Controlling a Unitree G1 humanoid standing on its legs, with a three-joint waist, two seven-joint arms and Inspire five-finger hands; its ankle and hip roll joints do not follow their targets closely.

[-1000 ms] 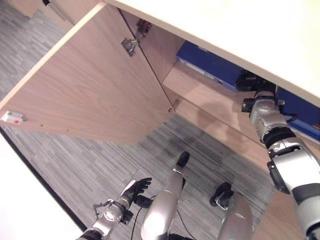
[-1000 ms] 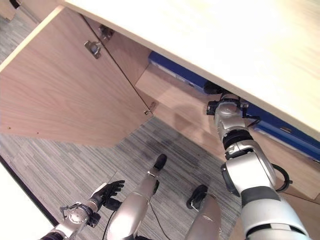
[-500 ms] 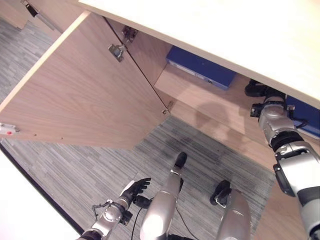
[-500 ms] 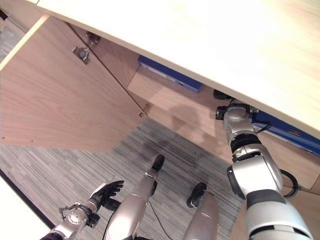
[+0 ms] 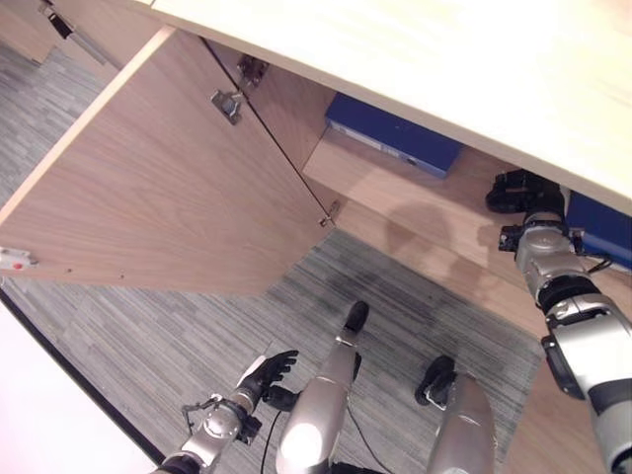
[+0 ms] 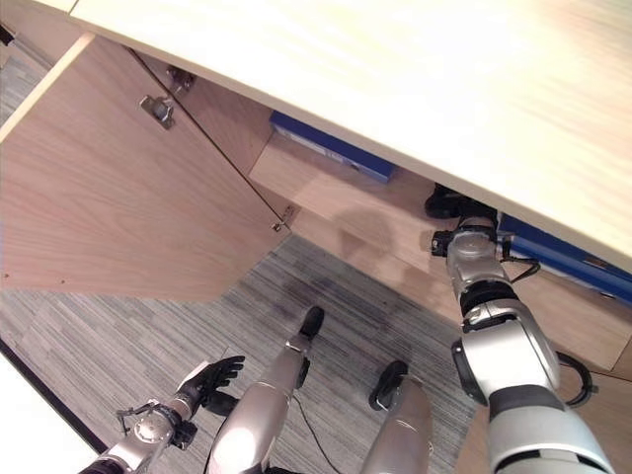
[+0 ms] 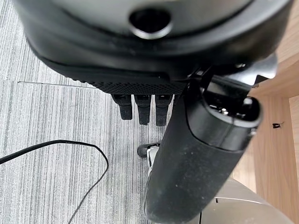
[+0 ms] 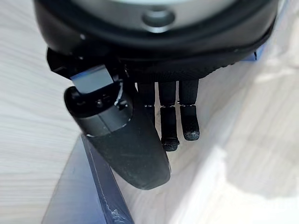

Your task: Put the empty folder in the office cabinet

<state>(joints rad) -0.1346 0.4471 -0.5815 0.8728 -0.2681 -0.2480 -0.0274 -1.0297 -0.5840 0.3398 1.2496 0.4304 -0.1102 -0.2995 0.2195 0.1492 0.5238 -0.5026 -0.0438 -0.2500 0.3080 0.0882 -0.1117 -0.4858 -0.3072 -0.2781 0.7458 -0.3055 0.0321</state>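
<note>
- Folder (image 5: 599, 225): blue, lying flat on the cabinet shelf (image 5: 415, 202), its far end hidden under the cabinet top (image 5: 444, 69). A second blue folder (image 5: 393, 134) lies flat farther along the same shelf, well apart.
- Right hand (image 5: 521, 190) sits at the shelf just beside the near folder. In the right wrist view the fingers (image 8: 170, 122) are curled closed, holding nothing; the folder's edge (image 8: 88, 186) lies beside the thumb.
- Left hand (image 5: 267, 372) hangs low over the carpet (image 5: 148, 326), fingers loose and empty.
- Handling, as a judgement: an empty folder should be light, with stiff board covers and a smooth, slippery skin; it may flap open if lifted by one cover. Best taken or pushed at the spine or the near edge.
- Edges and room: door (image 5: 168, 188) stands wide open on the left. The top overhangs the shelf closely, so there is little headroom. Bare shelf lies open between the two folders for sliding.
</note>
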